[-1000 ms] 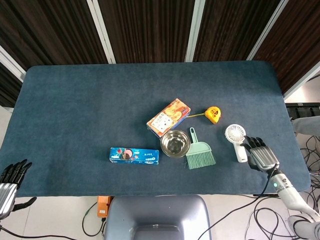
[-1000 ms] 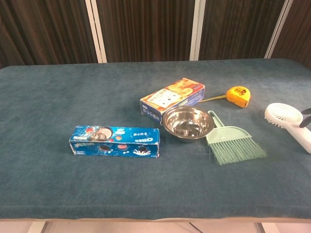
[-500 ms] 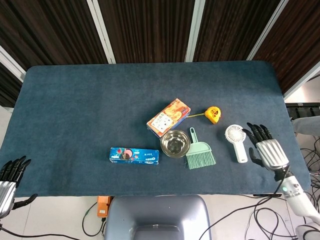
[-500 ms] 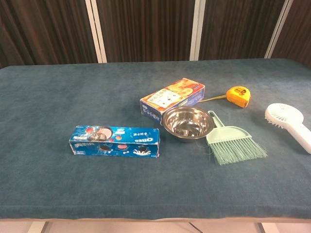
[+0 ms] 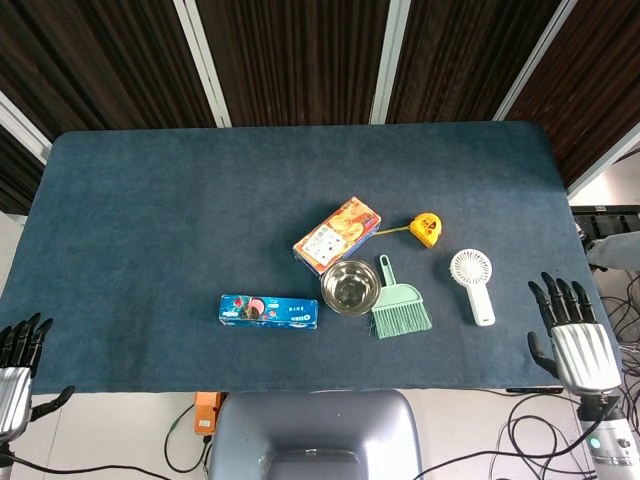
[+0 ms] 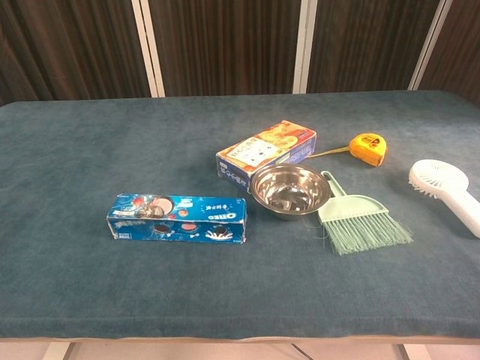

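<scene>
Head view shows your right hand [image 5: 578, 345] off the bench [image 5: 150, 230], fingers apart and empty, near the white fan [image 5: 474, 283]; your left hand [image 5: 14, 375] likewise.

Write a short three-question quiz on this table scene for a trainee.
1. True or false: the right hand holds the white fan.
2. Which thing touches the steel bowl on its right? A. tape measure B. green brush C. Oreo box
3. Fill in: the left hand sits off the table's near ____ corner.

Key: 1 false, it is apart, fingers spread. 2 B, the green brush. 3 left.
</scene>
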